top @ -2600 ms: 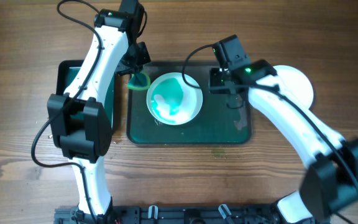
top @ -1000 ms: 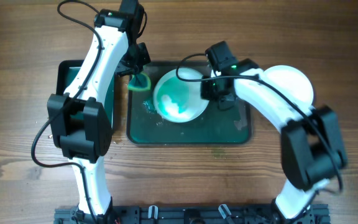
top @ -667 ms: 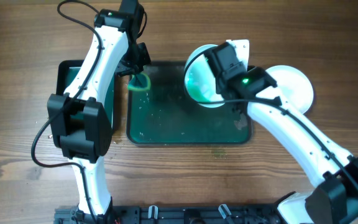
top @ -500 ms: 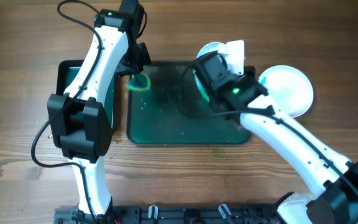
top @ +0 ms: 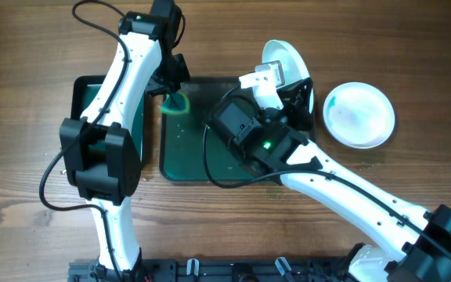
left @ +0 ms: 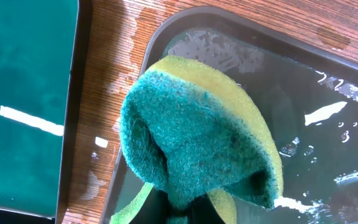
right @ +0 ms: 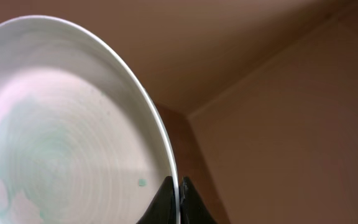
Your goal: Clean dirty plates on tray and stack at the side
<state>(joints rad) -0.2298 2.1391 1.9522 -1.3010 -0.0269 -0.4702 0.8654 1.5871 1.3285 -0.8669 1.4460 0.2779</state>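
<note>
My right gripper [right: 179, 190] is shut on the rim of a white plate [right: 61, 130] with a faint teal film. It holds the plate tilted on edge in the air above the tray's far right edge [top: 283, 61]. The dark-green tray [top: 186, 160] is wet and holds no plate. My left gripper [top: 174, 92] is shut on a green-and-yellow sponge [left: 197, 140], folded, over the tray's far left corner [left: 185, 25]. Another white plate [top: 358, 115] lies on the wood right of the tray.
A smaller deep-green tray [top: 81, 102] sits left of the big tray, under my left arm; its edge shows in the left wrist view [left: 23, 99]. Water drops lie on the wood between the trays [left: 107, 93]. My right arm [top: 319, 184] crosses the tray's right half.
My right gripper took the smeared plate by its rim, lifted it off the tray and swung it up on edge toward the far right. The left gripper and sponge stayed still.
</note>
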